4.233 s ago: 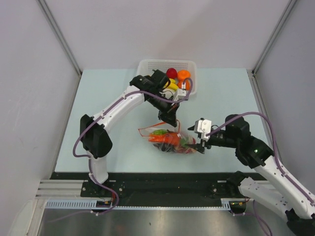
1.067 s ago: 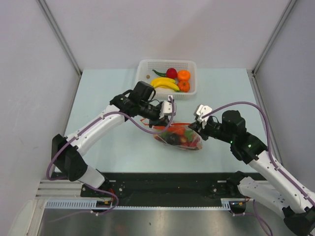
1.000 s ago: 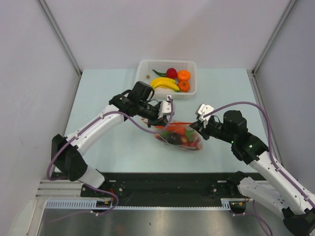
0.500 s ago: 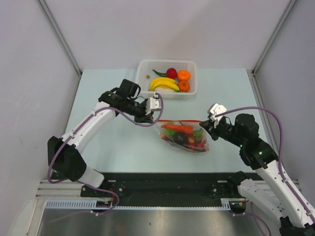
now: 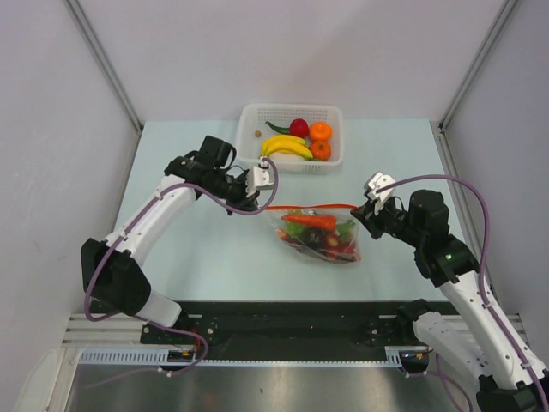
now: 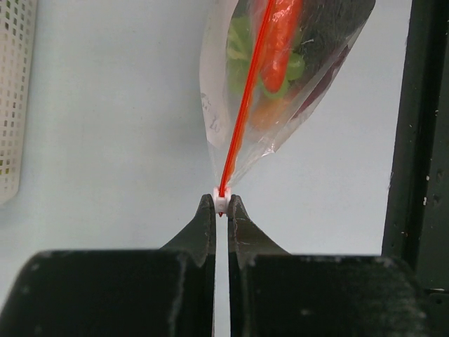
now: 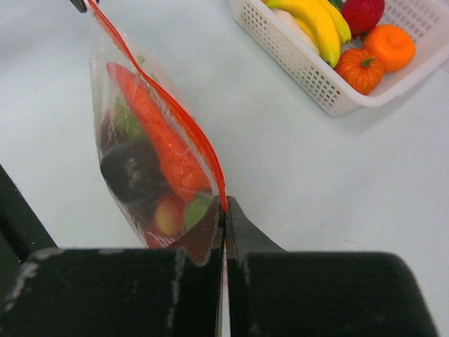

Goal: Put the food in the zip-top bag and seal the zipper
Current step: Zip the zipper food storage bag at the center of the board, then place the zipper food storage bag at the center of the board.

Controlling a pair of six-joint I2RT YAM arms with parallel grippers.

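The clear zip-top bag (image 5: 319, 233) hangs stretched between my two grippers above the table, with the food inside it: an orange carrot (image 7: 165, 151), green pieces (image 6: 242, 42), a dark piece (image 7: 130, 168) and small round fruits. Its orange-red zipper (image 5: 313, 207) runs straight and taut along the top edge. At the strip's left end my left gripper (image 6: 220, 203) is shut on the zipper's small white slider. My right gripper (image 7: 224, 207) is shut on the bag's right corner, at the strip's other end.
A white mesh basket (image 5: 292, 107) stands at the back of the table, holding a banana (image 5: 287, 146), two orange fruits (image 5: 320, 131), a red fruit and a green chili. A black rail (image 5: 283, 318) runs along the table's near edge.
My left gripper has slid left along the zipper, from mid-strip to its left end. The right gripper has moved right. The strip is now pulled straight.
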